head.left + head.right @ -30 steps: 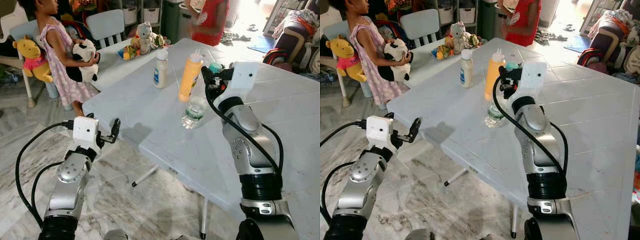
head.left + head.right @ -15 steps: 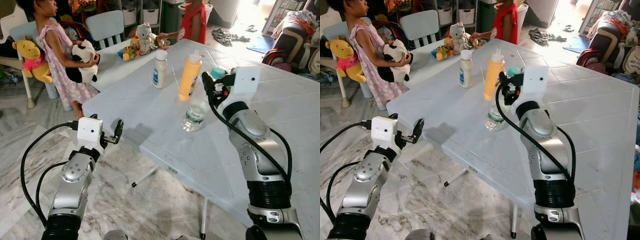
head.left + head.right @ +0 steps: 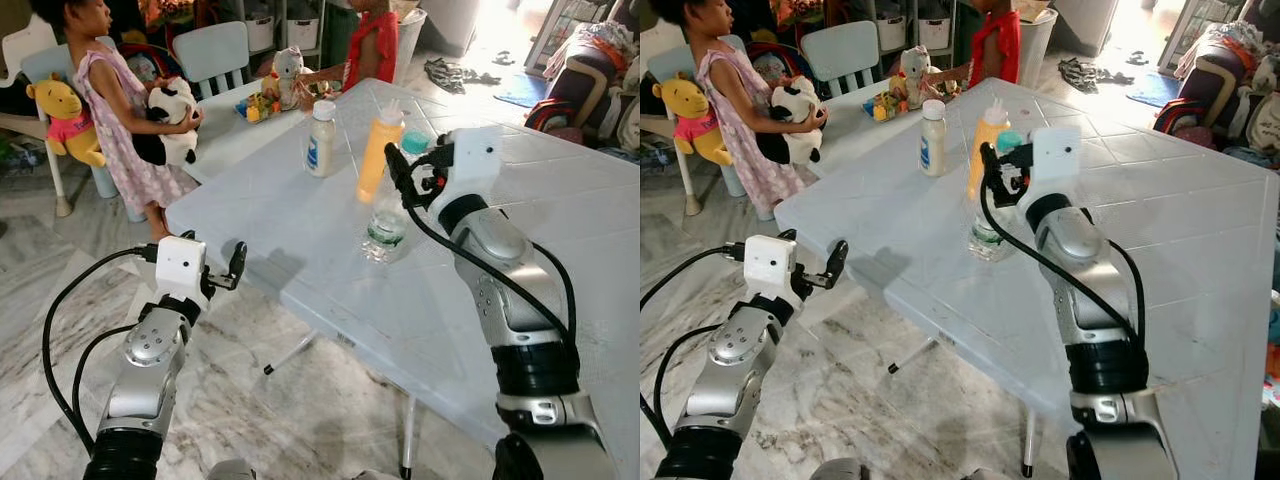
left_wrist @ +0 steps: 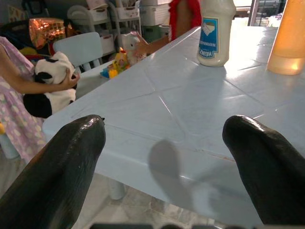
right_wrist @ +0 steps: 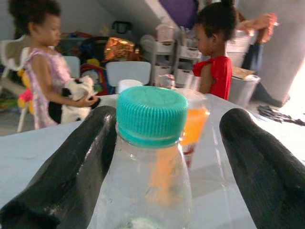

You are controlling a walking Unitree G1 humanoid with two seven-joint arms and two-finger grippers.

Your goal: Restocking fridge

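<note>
The right gripper (image 5: pixel 157 157) has swung in toward the middle of the frame since a second ago and now sits at the neck of the clear water bottle (image 3: pixel 385 222); the child in red (image 3: pixel 372 45) has also moved left along the far edge of the tabletop (image 3: pixel 300 220), toward the toys. The left gripper (image 3: pixel 232 268) hangs low at lower left, just off the near table edge, jaws spread on nothing.

In the right wrist view the teal cap (image 5: pixel 151 114) stands between the two black fingers (image 5: pixel 71 167), jaws spread wide, one finger looking close to the bottle's shoulder and the other well clear. No pinch yet.

Here's the danger: that bottle looks nearly empty and light, so an off-centre close could shove it sideways rather than clamp it. The orange squeeze bottle (image 3: pixel 380 150) stands just behind it, near enough to get knocked over in the same bump. Grabbing high at the neck also risks the smooth plastic slipping or swinging once lifted. And the children are near the far end, so a wide arm sweep wants care.

The count: three bottles on the tabletop, one clear, one orange, one white mayonnaise bottle (image 3: pixel 320 138) further back. Two children, one in a pink dress (image 3: pixel 120 120) at upper left hugging a black-and-white plush (image 3: pixel 170 120). One yellow bear (image 3: pixel 62 122) behind her.
</note>
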